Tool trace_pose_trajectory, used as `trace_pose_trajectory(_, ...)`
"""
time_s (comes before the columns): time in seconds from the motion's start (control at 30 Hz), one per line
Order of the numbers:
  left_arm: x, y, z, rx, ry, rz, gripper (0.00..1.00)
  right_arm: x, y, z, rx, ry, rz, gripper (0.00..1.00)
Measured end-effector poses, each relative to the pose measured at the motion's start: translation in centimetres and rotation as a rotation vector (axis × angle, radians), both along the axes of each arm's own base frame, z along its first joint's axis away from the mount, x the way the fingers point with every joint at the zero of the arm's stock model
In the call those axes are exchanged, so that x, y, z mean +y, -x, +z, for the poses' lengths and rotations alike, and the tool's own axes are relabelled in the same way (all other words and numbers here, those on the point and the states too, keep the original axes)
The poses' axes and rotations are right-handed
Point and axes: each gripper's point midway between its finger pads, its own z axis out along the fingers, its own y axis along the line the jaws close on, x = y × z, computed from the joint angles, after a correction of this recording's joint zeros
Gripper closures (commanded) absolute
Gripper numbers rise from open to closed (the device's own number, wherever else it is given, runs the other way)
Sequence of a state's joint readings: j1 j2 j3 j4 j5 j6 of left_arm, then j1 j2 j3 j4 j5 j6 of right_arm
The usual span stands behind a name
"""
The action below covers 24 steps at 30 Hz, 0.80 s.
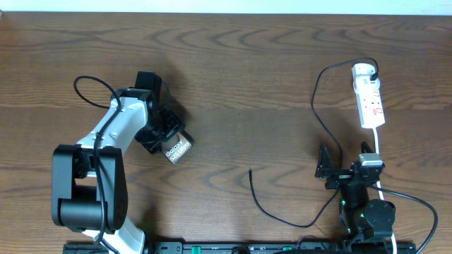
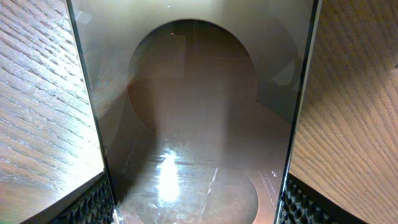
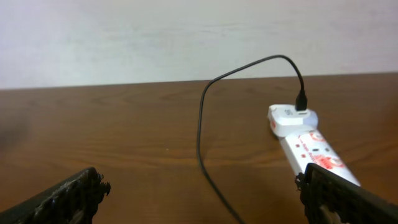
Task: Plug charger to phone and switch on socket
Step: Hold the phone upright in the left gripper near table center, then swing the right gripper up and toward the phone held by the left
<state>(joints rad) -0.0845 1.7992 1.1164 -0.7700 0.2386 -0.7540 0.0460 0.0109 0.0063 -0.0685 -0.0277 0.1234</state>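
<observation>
My left gripper (image 1: 167,137) clamped on flat dark-brown rectangular phone (image 1: 178,148), left of centre; stiff, slick, fragile, grip long edges. My right gripper (image 1: 329,169) apart, empty. Thin black charger cable (image 1: 252,178) limp on wooden table (image 1: 247,70), tip mid-table: pinch behind plug.

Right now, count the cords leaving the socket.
2. The charger leaves the socket's far end, loops left, its tip loose mid-table. The white cord leaves the near end and passes under the right arm, the rest hidden.
</observation>
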Motion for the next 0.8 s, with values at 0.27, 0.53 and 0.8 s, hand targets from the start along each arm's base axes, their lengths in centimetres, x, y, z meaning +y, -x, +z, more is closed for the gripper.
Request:
trace_pose_trajectory(0.27,-0.3,0.0,0.1,0.0,0.018,-0.001,0.93,0.6,0.0,0.1,0.009,-0.121,0.025,0.01)
trace_pose_trajectory(0.53,-0.4,-0.1,0.1,-0.002,0.026,-0.001,0.93,1.2,0.1,0.1,0.014,-0.167,0.06,0.01)
trace_pose_trajectory(0.8,-0.4,-0.1,0.1,-0.002,0.026,-0.001,0.93,1.4,-0.1,-1.2,0.073,-0.178,0.065,0.01)
